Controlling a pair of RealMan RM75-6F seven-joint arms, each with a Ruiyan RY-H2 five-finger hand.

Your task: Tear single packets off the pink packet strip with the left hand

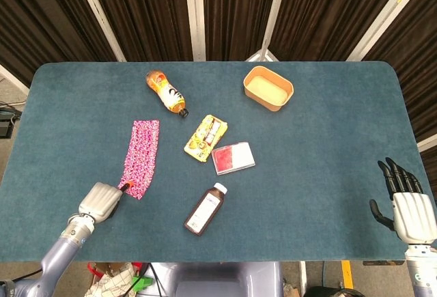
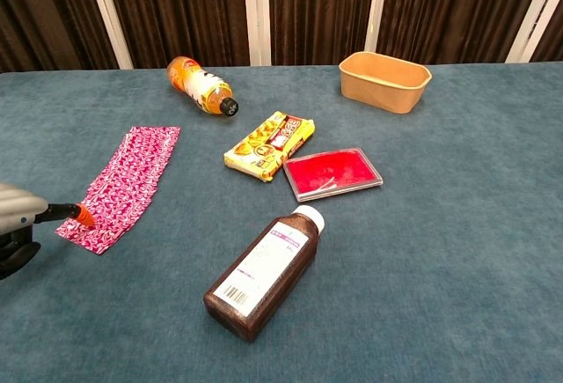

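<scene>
Left hand: the left hand (image 1: 101,201) sits low at the near-left of the tabletop (image 1: 321,133), back of the hand up, an orange-tipped finger (image 2: 82,215) reaching onto the near end of the pink packet strip (image 1: 141,157). Whether that tip presses or merely touches I cannot tell; nothing looks gripped, and how far the other fingers are curled is hidden.
Right hand: the right hand (image 1: 408,209) hangs at the near-right edge, fingers straight and spread, holding nothing, well apart from everything.
Strip position: flat on the left half of the tabletop, apart from the other things.
Strip axis: the long axis runs from near to far, leaning slightly right at the far end; the near short end points toward the left hand.
Step in hand: I judge it to be getting hold of the end packet.
Doing it well: pinch only the end packet, close to its seam, and pull across the seam rather than along the strip, which would likely just slide.
Nearby: an orange drink bottle (image 1: 166,93), a yellow snack pack (image 1: 206,137), a red flat case (image 1: 233,158), a brown bottle (image 1: 205,209) and a tan bowl (image 1: 268,87).
</scene>
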